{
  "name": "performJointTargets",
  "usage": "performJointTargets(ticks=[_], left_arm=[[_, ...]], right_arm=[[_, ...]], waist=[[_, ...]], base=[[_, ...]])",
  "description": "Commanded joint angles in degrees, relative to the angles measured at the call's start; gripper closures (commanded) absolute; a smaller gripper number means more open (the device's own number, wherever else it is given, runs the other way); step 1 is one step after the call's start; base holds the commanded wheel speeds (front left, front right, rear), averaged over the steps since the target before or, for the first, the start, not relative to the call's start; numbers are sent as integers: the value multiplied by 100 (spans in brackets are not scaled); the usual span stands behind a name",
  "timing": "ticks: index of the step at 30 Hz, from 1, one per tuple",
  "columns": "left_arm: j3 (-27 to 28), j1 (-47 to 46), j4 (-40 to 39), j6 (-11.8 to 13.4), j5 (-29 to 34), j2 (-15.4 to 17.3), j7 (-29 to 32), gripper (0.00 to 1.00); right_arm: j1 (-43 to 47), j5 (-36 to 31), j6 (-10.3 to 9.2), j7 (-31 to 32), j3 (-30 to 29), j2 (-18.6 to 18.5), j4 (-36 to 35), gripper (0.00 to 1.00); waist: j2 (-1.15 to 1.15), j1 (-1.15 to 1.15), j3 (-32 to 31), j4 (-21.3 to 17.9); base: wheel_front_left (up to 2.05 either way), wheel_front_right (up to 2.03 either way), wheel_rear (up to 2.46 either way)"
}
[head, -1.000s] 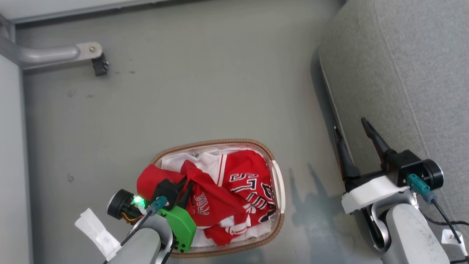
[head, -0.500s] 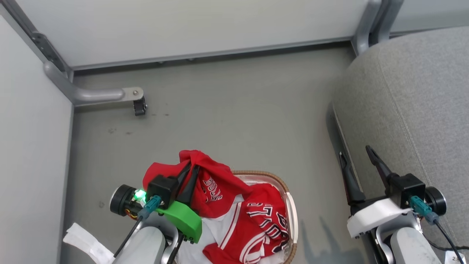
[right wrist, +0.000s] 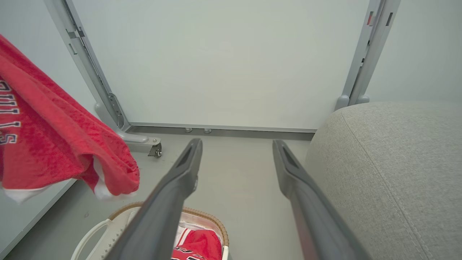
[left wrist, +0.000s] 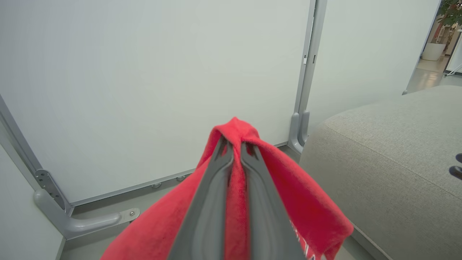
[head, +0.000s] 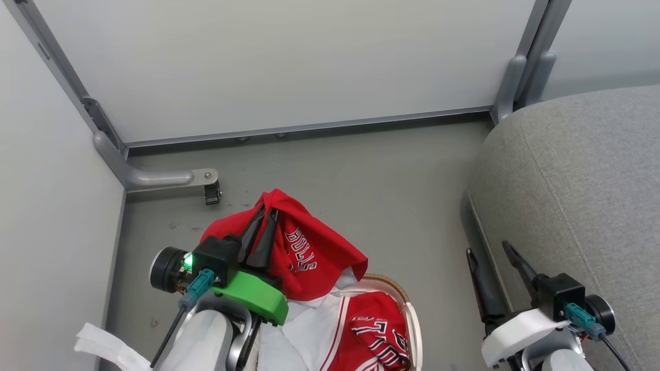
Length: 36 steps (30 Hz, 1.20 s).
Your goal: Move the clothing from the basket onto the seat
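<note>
Partway through, by the look of it. Holds one red basketball jersey with white trim and block lettering (head: 314, 257) in the left gripper (head: 266, 212), at lower left of the head view, with the long dark jaws pinched together on a bunched fold of the cloth. Hangs that jersey just up-frame of the small oval white plastic basket with a tan woven rim (head: 394, 283) at the bottom edge (cannot judge contact between the drooping hem and the white cloth liner (head: 309, 330)). Not yet over the large light-grey upholstered seat (head: 577, 180) along the right side of the frame; no clothing to be seen on the visible part of it. Rests the right gripper (head: 487, 251) at lower right, beside the seat's edge, jaws wide apart and gripping nothing. Left to do, judging from this: carry the held jersey rightward onto the seat and let go, then return for at least a second red jersey with black-and-white numbers (head: 376, 330) lying in the basket
</note>
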Motion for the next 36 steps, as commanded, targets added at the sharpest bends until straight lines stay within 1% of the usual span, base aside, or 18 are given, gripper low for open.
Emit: performJointTargets(ticks=[1, 6, 12, 17, 19, 22, 26, 31, 32, 33, 34, 36], left_arm=[[23, 107, -69, -33, 13, -29, 3, 100], [-32, 141, -172, -34, -15, -55, 3, 100], [-153, 163, -281, -37, -67, -83, 3, 100], [-354, 198, -318, -40, -144, -93, 3, 100], [-441, 205, -330, -41, -176, -94, 3, 100], [-589, 192, -371, -40, -230, -98, 3, 100], [-827, 167, -484, -35, -312, -98, 3, 100], [-1113, 137, -617, -34, -461, -99, 3, 100], [-1147, 136, -631, -34, -490, -95, 3, 100], [-1179, 132, -632, -34, -509, -95, 3, 100], [-1216, 128, -631, -35, -527, -97, 3, 100], [-1238, 130, -626, -35, -542, -97, 3, 100]], right_arm=[[93, 50, -7, -29, 54, -21, 26, 0], [35, 210, -6, -29, 470, -20, 22, 0], [-318, 310, -6, -29, 1449, -22, 125, 0], [-827, 413, -7, -29, 2323, -24, 316, 0], [-1030, 465, -7, -28, 2569, -24, 421, 0], [-1282, 531, -7, -29, 2848, -22, 535, 0], [-1544, 581, -7, -28, 3077, -23, 714, 0], [-1666, 694, -6, -28, 3113, -21, 885, 0], [-1641, 764, -7, -29, 3100, -23, 935, 18], [-1629, 812, -6, -28, 3076, -25, 952, 74], [-1629, 849, -6, -29, 3069, -21, 944, 100], [-1599, 894, -7, -28, 3063, -21, 939, 100]], waist=[[0, 1, -104, 20], [0, 1, -155, 105], [0, 1, -182, 249], [0, 1, -192, 375], [0, 1, -191, 422], [0, 1, -192, 499], [0, 1, -192, 604], [0, 1, -197, 720], [0, 1, -198, 743], [0, 1, -197, 761], [0, 1, -194, 777], [0, 1, -188, 790]], base=[[0, 0, 0], [0, 0, 0], [0, 0, 0], [0, 0, 0], [0, 0, 0], [0, 0, 0], [0, 0, 0], [0, 0, 0], [0, 0, 0], [0, 0, 0], [0, 0, 0], [0, 0, 0]])
